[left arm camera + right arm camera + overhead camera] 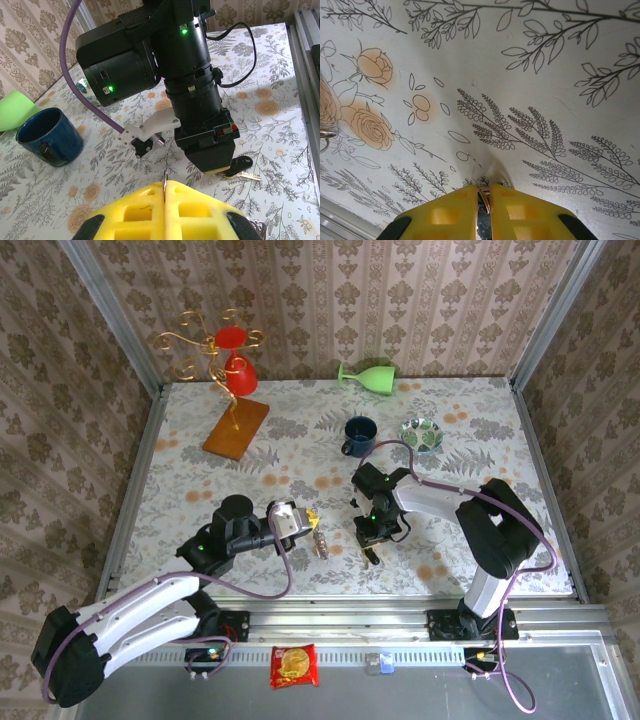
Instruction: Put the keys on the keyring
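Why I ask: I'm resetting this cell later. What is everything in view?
wire stand: one, gold, far left.
cup: one, red, hanging on the wire stand.
goblet: one, green, toppled, far edge.
mug: one, blue, mid-table.
bowl: one, patterned, right of the mug.
keys: small bunch, silvery, hanging from the keyring in the left gripper.
black-headed key: one, black-silver, at the right gripper tips.
keyring: one, silvery wire, between the left gripper pads.
snack packet: one, red, near rail.
left gripper: one, yellow pads, shut on the keyring.
right gripper: one, yellow pads, nearly together on a metal sliver.

dark blue mug (359, 435), green cup (368, 375), black-headed silver key (241, 166), orange-flowered tablecloth (470, 430).
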Robot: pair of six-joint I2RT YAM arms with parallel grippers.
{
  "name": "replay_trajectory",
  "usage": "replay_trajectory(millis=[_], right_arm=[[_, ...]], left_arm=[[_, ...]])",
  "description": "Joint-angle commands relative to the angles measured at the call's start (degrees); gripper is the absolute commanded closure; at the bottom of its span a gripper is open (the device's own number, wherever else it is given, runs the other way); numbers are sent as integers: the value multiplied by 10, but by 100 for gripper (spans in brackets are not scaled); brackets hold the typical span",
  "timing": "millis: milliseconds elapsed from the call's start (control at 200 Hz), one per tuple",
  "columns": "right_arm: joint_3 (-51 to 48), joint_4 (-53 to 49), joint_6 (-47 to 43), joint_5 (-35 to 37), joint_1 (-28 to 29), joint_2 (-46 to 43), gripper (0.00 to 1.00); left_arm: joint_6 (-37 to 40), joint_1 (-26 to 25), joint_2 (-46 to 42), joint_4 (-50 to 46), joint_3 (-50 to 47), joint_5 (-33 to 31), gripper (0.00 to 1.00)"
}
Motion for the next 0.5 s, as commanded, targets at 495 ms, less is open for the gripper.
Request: replay_trajectory(millis=[495], right_arm=[[15,-2,-12,6,6,-15,100]], left_arm=[[9,-3,-14,-1,13,-4,100]])
